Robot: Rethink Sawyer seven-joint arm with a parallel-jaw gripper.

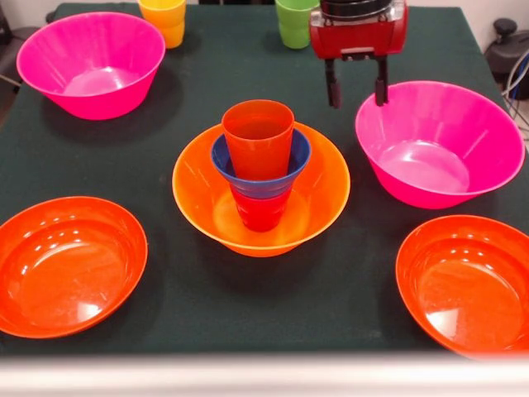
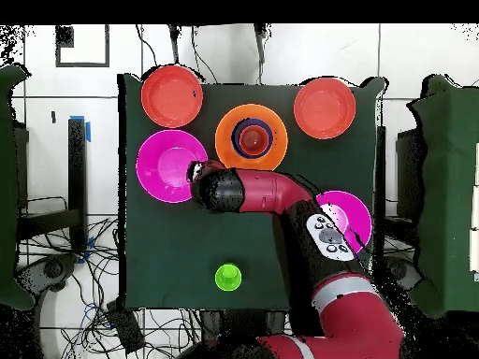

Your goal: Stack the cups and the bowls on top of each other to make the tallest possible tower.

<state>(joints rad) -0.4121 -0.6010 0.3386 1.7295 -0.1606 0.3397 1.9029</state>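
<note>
Dark table (image 1: 207,306): tower (image 1: 260,169) centred, open empty claw (image 1: 357,91) between it and pink bowl (image 1: 438,145).

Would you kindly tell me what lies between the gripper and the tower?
Only bare green cloth: in the front view the open gripper hangs empty beside the tower, and nothing stands between them.

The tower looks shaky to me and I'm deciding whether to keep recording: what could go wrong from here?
1. The tower narrows to a red cup carrying the blue bowl and orange cup; a nudge could likely topple it.
2. The gripper, fingers open, hangs between the tower and the pink bowl; a sideways move may clip either.
3. The yellow cup and green cup stand at the far edge, so fetching them may bring the arm close to the stack.
</note>
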